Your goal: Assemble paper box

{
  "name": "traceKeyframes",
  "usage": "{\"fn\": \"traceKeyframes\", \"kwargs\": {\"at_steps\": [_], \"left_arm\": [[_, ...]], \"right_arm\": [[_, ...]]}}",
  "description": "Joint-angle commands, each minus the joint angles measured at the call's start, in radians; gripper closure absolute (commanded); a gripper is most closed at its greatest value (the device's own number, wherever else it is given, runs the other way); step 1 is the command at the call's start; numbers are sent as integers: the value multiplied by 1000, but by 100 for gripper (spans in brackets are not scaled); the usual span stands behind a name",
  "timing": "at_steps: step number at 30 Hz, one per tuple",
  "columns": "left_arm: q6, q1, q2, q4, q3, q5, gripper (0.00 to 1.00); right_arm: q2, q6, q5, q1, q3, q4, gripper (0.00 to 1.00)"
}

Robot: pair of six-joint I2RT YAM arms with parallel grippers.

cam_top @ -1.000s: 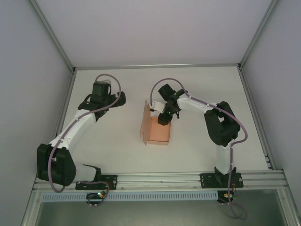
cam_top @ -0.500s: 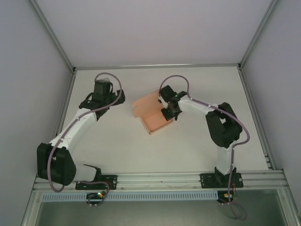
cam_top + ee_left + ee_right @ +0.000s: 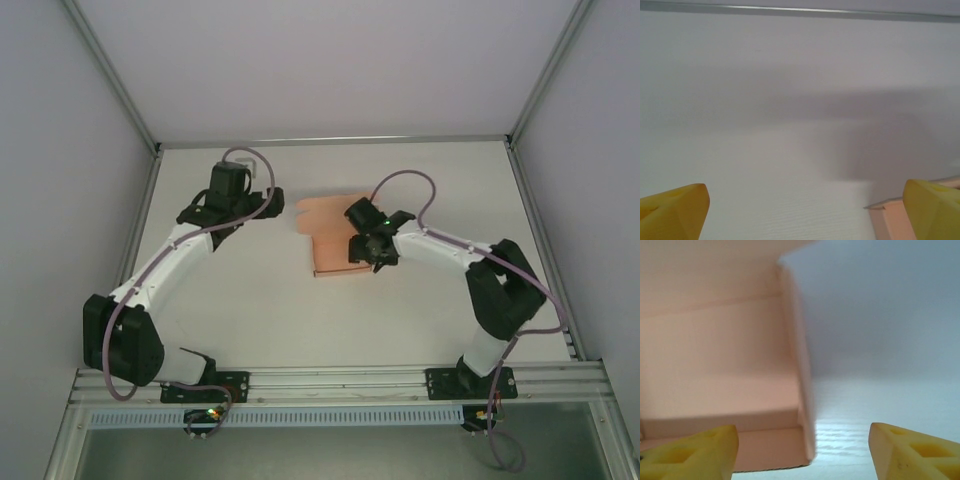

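While the paper box (image 3: 328,240) sits half-folded, we'd say we're in the wall-raising step.
From above, the card lies just toward 12 o'clock of the table's (image 3: 250,310) centre, with a flap (image 3: 305,210) splayed at its 11 o'clock. Our right gripper (image 3: 363,250) hangs over its 3 o'clock edge, fingers (image 3: 695,450) spread wide and gripping nothing, and an upright side wall (image 3: 802,390) stands between them. Left gripper (image 3: 804,210) hovers near the box's 9 o'clock, wider still and empty. Next, we reckon, calls for moving both grippers to the far flap and folding it over.
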Motion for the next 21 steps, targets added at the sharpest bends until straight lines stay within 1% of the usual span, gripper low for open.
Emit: {"fn": "traceKeyframes", "kwargs": {"at_steps": [1,2,4,5,6,7,9,11,12,14,17,19,21], "left_arm": [[194,7,-16,63,-50,310,0],[244,5,-22,79,-63,401,0],[332,1,-10,79,-62,565,0],[356,-2,5,67,-49,581,0],[373,-2,25,52,-33,572,0],[405,-1,54,27,-11,575,0],[444,-1,120,-26,40,545,0],[494,0,196,-115,123,544,1],[518,-1,229,-159,157,549,2],[564,0,284,-234,225,571,8],[623,-2,342,-294,284,608,17],[645,-1,366,-319,308,601,26],[652,-2,384,-346,323,596,32]], "right_arm": [[-143,-274,-146,-119,-71,186,20],[-172,-408,-286,-164,-74,221,16],[-191,-663,-512,-228,-47,235,10],[-184,-793,-583,-247,-29,219,8],[-170,-922,-632,-261,-8,202,8],[-146,-1036,-639,-269,17,185,7],[-90,-1188,-628,-277,86,128,5],[-13,-1298,-654,-301,185,40,5],[20,-1334,-668,-313,238,-12,5],[104,-1408,-700,-339,357,-138,6],[196,-1482,-731,-362,475,-267,9],[246,-1522,-720,-364,534,-329,10],[280,-1543,-709,-364,565,-347,10]]}}
